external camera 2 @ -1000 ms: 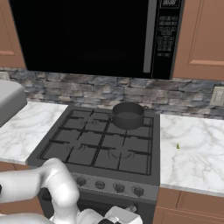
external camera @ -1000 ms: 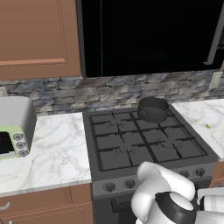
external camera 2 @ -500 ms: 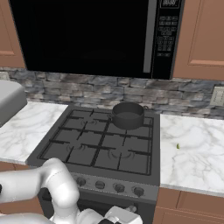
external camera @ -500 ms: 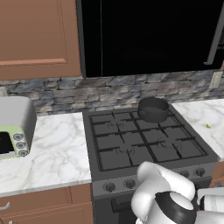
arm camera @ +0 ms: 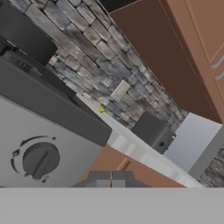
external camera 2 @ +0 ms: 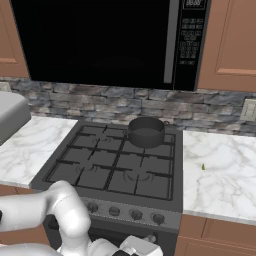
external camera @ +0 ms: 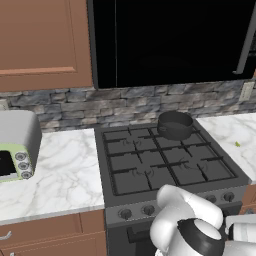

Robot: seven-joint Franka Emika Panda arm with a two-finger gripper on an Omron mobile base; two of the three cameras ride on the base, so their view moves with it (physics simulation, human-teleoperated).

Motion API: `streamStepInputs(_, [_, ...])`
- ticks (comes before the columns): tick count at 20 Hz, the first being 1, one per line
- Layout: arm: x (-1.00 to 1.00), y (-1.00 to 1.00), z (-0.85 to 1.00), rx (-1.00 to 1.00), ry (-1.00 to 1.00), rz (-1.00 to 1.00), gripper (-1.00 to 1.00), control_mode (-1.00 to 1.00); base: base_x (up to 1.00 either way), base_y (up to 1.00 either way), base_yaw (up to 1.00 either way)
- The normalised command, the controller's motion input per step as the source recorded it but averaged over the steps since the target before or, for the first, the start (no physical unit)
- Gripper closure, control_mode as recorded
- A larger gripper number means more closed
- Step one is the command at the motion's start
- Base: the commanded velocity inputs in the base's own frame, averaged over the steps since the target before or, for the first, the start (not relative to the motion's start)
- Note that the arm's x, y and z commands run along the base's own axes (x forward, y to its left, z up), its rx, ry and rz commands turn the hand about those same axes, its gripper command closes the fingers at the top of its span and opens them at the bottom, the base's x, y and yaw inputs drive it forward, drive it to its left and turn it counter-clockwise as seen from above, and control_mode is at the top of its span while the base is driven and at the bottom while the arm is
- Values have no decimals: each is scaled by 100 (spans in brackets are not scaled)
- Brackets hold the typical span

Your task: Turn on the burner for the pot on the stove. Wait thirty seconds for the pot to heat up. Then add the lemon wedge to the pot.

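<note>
The black stove (external camera: 150,172) (external camera 2: 95,172) fills the middle of both base views. On its back right corner stands the small dark grey pot (external camera: 175,124) (external camera 2: 146,131) (arm camera: 25,36), which covers the burner beneath it. The lemon wedge (external camera: 237,144) (external camera 2: 203,167) (arm camera: 101,110) lies on the marble counter to the stove's right. My gripper (arm camera: 112,178) hangs low in front of the stove's knob panel, shut with nothing between its tips. The hand view shows one round knob (arm camera: 39,159) close by on the left, apart from the fingertips.
A row of knobs (external camera 2: 136,215) runs along the stove front. A toaster oven (external camera: 17,145) sits on the left counter. A black microwave (external camera 2: 100,40) hangs over the stove. A dark box (arm camera: 151,131) stands on the right counter beyond the wedge.
</note>
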Motion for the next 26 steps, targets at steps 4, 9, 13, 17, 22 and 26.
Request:
streamStepInputs(4, [0, 0, 0, 0, 0, 0, 100, -100, 0, 0, 0])
streamStepInputs(9, [0, 0, 0, 0, 0, 0, 100, -100, 0, 0, 0])
streamStepInputs(13, [0, 0, 0, 0, 0, 0, 100, -100, 0, 0, 0])
streamStepInputs(17, [0, 0, 0, 0, 0, 0, 100, -100, 0, 0, 0])
streamStepInputs(22, [0, 0, 0, 0, 0, 0, 100, -100, 0, 0, 0])
streamStepInputs(26, [0, 0, 0, 0, 0, 0, 100, -100, 0, 0, 0])
